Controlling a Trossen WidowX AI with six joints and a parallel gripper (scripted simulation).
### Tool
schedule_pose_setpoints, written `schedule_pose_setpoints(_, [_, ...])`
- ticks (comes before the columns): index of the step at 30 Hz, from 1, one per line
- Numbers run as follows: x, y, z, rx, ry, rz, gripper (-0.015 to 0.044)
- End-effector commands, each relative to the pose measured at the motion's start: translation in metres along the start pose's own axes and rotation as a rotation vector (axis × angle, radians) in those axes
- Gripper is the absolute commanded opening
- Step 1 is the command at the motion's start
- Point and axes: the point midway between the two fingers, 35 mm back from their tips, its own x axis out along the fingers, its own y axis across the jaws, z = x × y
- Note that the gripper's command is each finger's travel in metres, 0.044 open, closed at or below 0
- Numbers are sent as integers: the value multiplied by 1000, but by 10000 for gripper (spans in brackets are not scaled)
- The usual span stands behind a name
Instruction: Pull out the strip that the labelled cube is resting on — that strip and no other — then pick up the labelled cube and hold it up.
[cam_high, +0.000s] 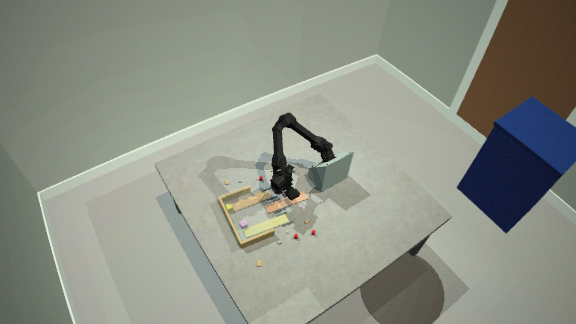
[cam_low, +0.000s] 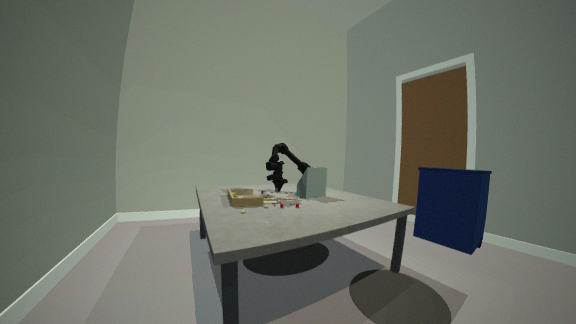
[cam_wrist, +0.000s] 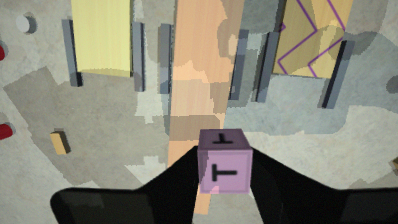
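Note:
My gripper (cam_high: 284, 193) (cam_wrist: 221, 150) is shut on the pink-purple cube labelled T (cam_wrist: 231, 172), which sits between its fingers. The fingertips are small and partly hidden in the top and exterior views. The cube appears above the orange strip (cam_high: 287, 203) (cam_wrist: 200, 75), which lies between its grey rails and sticks out far beyond their ends. The yellow strip (cam_high: 266, 226) (cam_wrist: 102, 37) and the strip with purple zigzags (cam_high: 251, 201) (cam_wrist: 300, 50) lie between their own rails on either side. The exact height of the cube is hard to tell.
A yellow three-sided wall (cam_high: 231, 221) (cam_low: 247, 202) encloses the strips' far ends. A yellow-green cube (cam_high: 229, 206) and a pink cube (cam_high: 243, 224) sit near it. A grey-green panel (cam_high: 334, 173) (cam_low: 313, 183) stands beside the arm. Red pieces (cam_high: 313, 232) (cam_low: 297, 205) and tan bits (cam_high: 259, 263) (cam_wrist: 60, 143) lie scattered around.

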Motion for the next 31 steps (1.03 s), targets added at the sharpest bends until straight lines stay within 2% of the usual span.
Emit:
schedule_pose_setpoints(1, [-3,-1,-10,8,-11,6,0])
schedule_pose_setpoints(4, [-7,-1,-10,8,-11,7,0])
schedule_pose_setpoints(10, [-38,-1,-11,8,-11,8,0])
schedule_pose_setpoints(31, [-39,-1,-11,8,-11,8,0])
